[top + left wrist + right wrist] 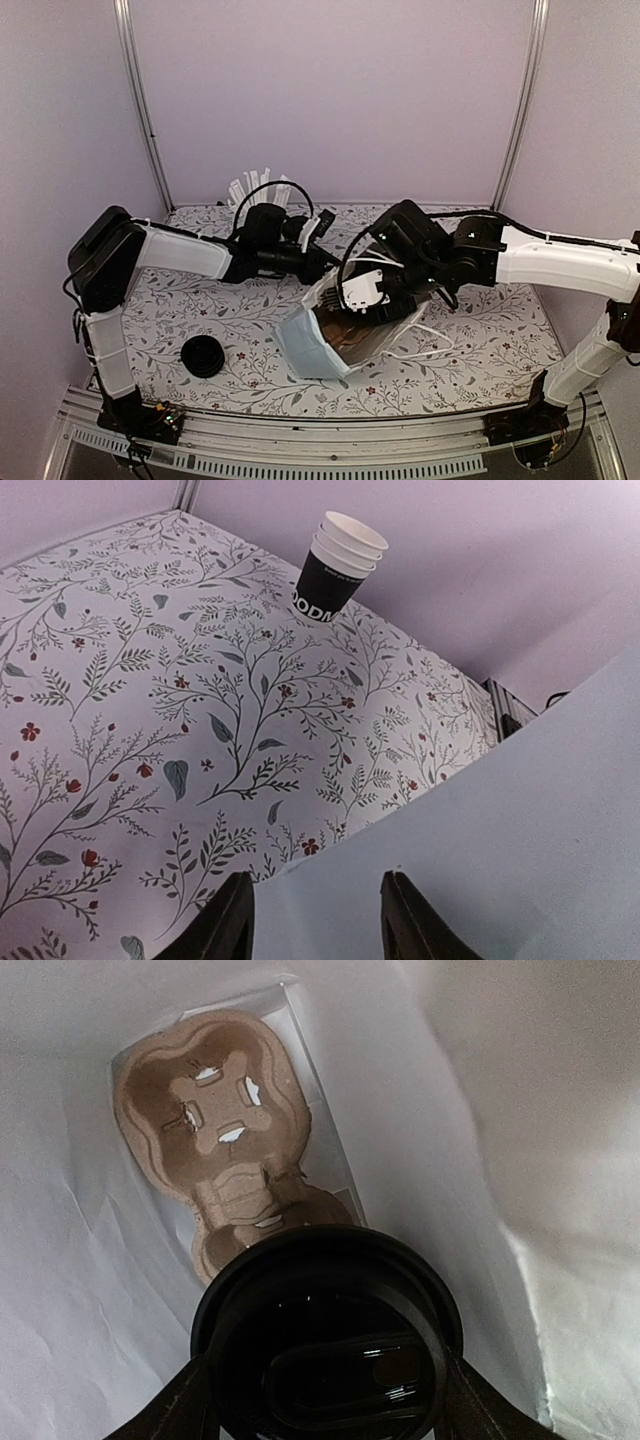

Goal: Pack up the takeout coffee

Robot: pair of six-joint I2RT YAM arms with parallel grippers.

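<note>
The right gripper (325,1375) is clamped on either side of the takeout coffee (325,1300), holding the black-lidded cup inside the white paper bag (90,1290), above a brown pulp cup carrier (215,1110) lying on the bag's bottom. The left gripper (318,920) has its jaws spread apart at the bag's outer wall; whether they touch it cannot be told. Beyond it, a stack of black cups (338,565) stands on the floral table (150,710), showing the partial white letters "ODM".
</note>
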